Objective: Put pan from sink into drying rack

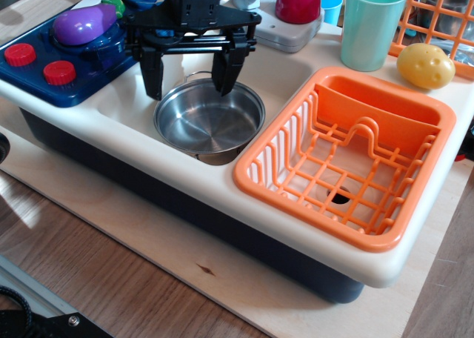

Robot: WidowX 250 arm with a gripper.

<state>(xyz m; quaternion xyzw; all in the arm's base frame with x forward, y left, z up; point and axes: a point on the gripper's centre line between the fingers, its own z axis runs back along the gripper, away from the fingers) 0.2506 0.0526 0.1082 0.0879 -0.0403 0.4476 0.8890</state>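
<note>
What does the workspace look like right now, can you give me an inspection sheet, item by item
Surface: cream toy kitchen counter on a pale board over a wood table.
Job's things: pan sits in the sink; drying rack holds nothing.
Clutter: eggplant on the blue stove, teal cup, potato, magenta item.
Grippers: gripper open above the pan's back-left rim, one finger outside, one over the bowl; no contact visible.
Cables: black cord at the bottom-left corner.
Surroundings: orange grid at top right.
</note>
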